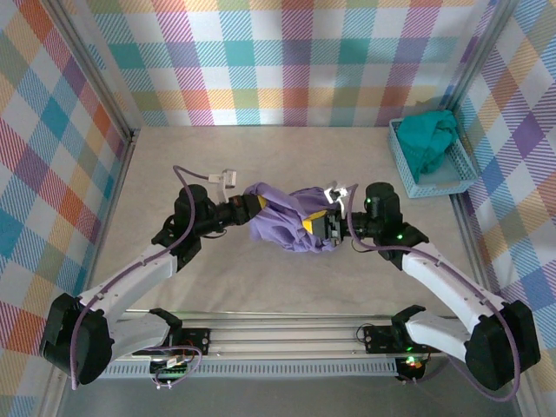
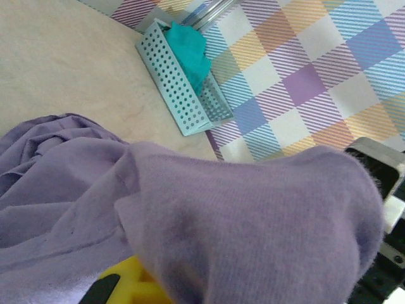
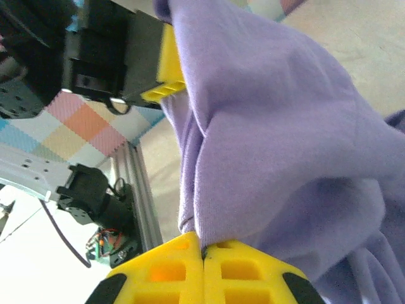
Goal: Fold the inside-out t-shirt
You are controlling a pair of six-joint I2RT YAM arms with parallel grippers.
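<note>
Lavender cotton, one inside-out t-shirt [image 1: 287, 217], is bunched at mid-desk [image 1: 261, 287]. Your left claw [image 1: 252, 207] is pinched shut on its left edge and your right claw [image 1: 320, 224] is clamped tight on a fold. You're mid-regrip, I judge; next, open your right claw and grip again. One basket [image 1: 432, 187] holding one teal garment [image 1: 430, 139] sits far right.

A lab robot cell (plaid backdrop walls [image 1: 304, 61], aluminium rail [image 1: 287, 343]).

Tips of the left end effector [image 1: 253, 208] lost under bunched t-shirt [image 1: 285, 219] folds
</note>
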